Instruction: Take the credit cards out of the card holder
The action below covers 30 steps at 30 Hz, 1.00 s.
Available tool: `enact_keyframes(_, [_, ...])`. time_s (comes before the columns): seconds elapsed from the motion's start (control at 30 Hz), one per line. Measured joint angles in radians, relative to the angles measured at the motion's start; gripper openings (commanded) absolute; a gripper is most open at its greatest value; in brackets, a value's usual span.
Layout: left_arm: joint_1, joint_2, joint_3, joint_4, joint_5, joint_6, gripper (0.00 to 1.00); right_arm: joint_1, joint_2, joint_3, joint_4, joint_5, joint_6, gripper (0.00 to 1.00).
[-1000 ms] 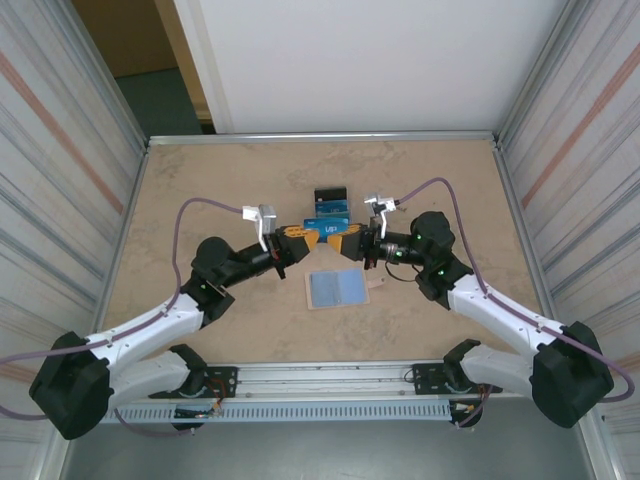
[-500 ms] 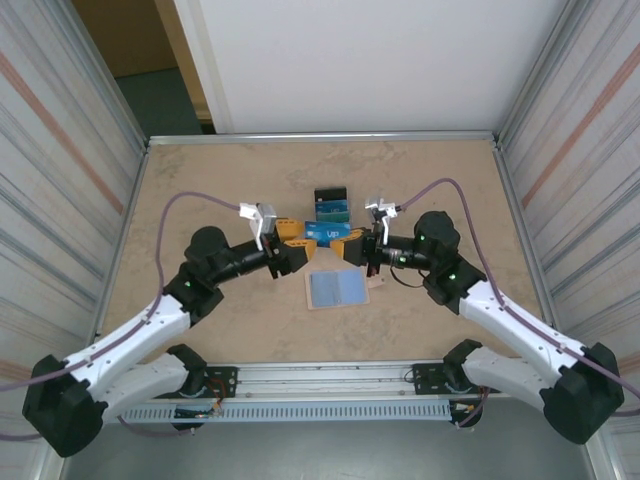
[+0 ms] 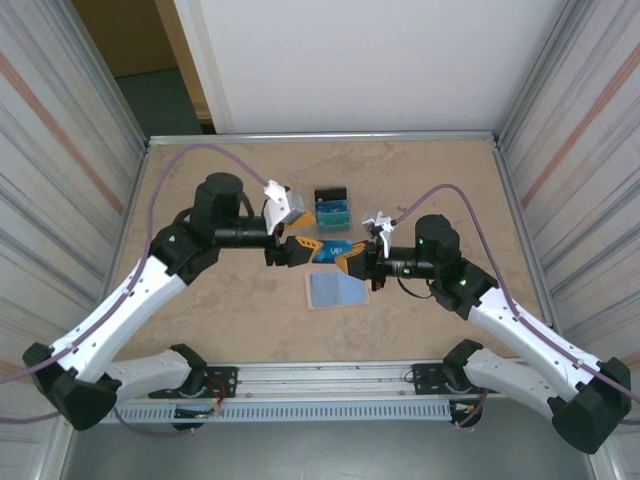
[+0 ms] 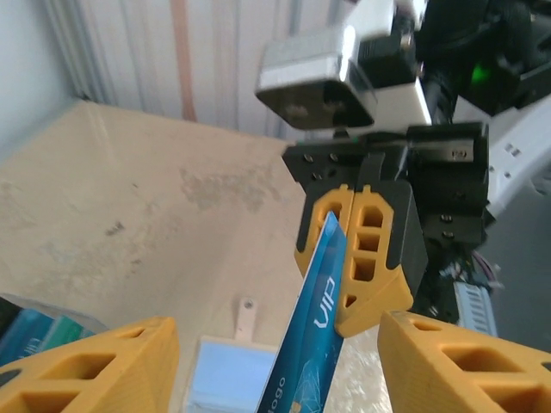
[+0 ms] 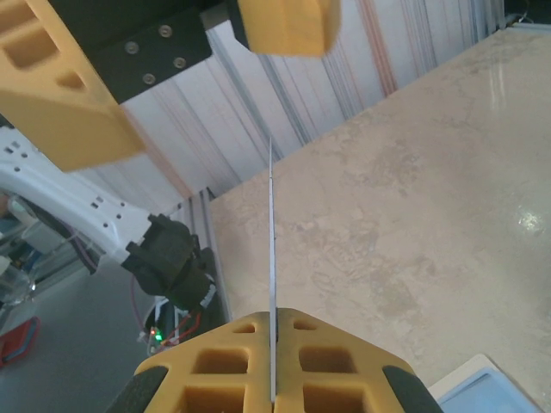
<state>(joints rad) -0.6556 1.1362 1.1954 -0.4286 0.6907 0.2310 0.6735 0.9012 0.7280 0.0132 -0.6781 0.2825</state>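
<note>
Beige, stone-patterned surface (image 3: 200,170) framed in metal, seen from above, with two white robot arms bolted to a rail (image 3: 330,375) at its near edge.

Just beyond the rail, near the middle, a small tan wallet (image 3: 335,290) lies open and flat with its pale blue lining up and its snap tab sticking out to the right. Whether any cards are left inside cannot be told.

Above and just past the wallet, the right pincer (image 3: 350,262) is clenched on one end of a blue card (image 3: 330,250) marked "VIP", holding it in the air, clear of the wallet. The left pincer (image 3: 303,232) faces it with its orange fingers released and spread to either side of the card's free end, not touching it.

Farther back, a small clear box of cards (image 3: 331,204), black and teal, rests on the surface.

This looks like the moment for handing the freed card to the left pincer. To do it well, the left arm should close its fingers on the card's free end. The right arm should keep a firm pinch, hold the card steady, and let go only when the left has it.

Ribbed walls (image 3: 60,130) stand on both sides and a white panel (image 3: 350,60) behind.
</note>
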Motion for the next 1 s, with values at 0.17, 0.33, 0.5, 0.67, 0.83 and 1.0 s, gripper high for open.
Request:
enact_keyframes(0.17, [-0.018,0.083,0.066,-0.13,0.051,0.091,0.54,0.002,0.0,0.004,-0.016,0.0,-0.007,0.0])
enact_keyframes(0.33, [-0.034,0.143,0.111,-0.201,0.08,0.161,0.21,0.007,0.0,0.009,-0.023,-0.003,-0.008,0.0])
enact_keyframes(0.5, [-0.034,0.173,0.127,-0.229,0.111,0.201,0.0,0.007,0.001,0.011,-0.039,0.004,-0.023,0.0])
enact_keyframes(0.67, [-0.029,0.175,0.127,-0.225,0.113,0.217,0.0,0.008,-0.002,0.012,-0.045,0.03,-0.037,0.58])
enact_keyframes(0.83, [0.026,0.175,0.118,-0.172,0.052,0.232,0.0,0.008,-0.029,0.012,-0.072,0.096,-0.059,0.87])
enact_keyframes(1.0, [0.084,0.214,0.118,-0.116,-0.04,0.288,0.0,0.005,-0.072,0.012,-0.093,0.191,-0.08,0.99])
